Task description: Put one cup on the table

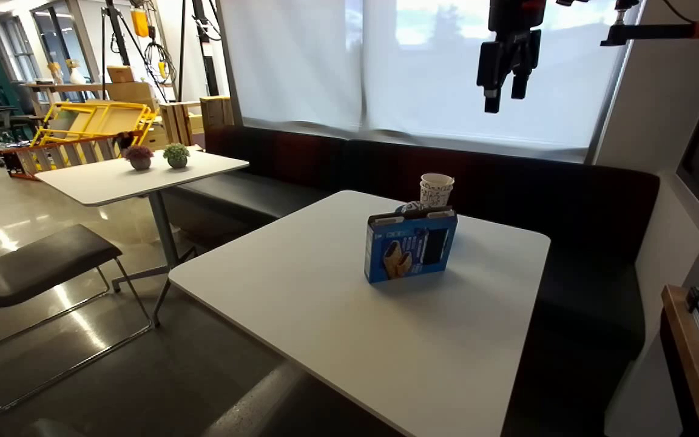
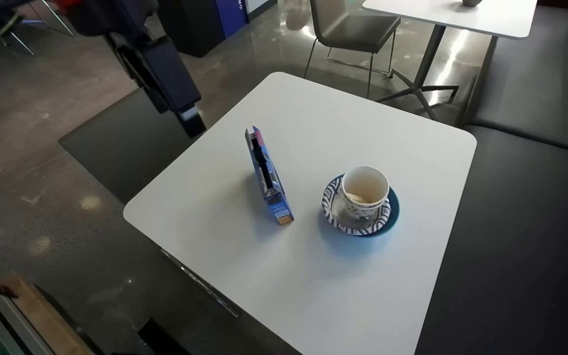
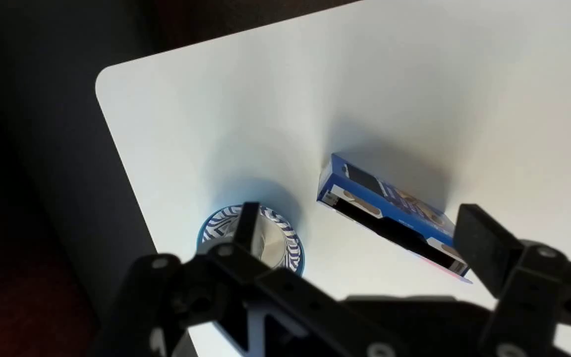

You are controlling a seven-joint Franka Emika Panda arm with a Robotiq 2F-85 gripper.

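A pale patterned paper cup stands upright at the back of the white table. Its doubled rim suggests stacked cups. In an exterior view the cup sits in a dish with a blue-and-white patterned rim, with a plain blue dish beneath. My gripper hangs well above the table, apart from everything. In the wrist view the gripper is open and empty, its fingers wide apart. The left finger hides part of the cup; the blue box shows between the fingers.
A blue box with an open top stands upright on the table beside the dishes. A dark bench runs along the table. A smaller table with two potted plants and a chair stand farther off.
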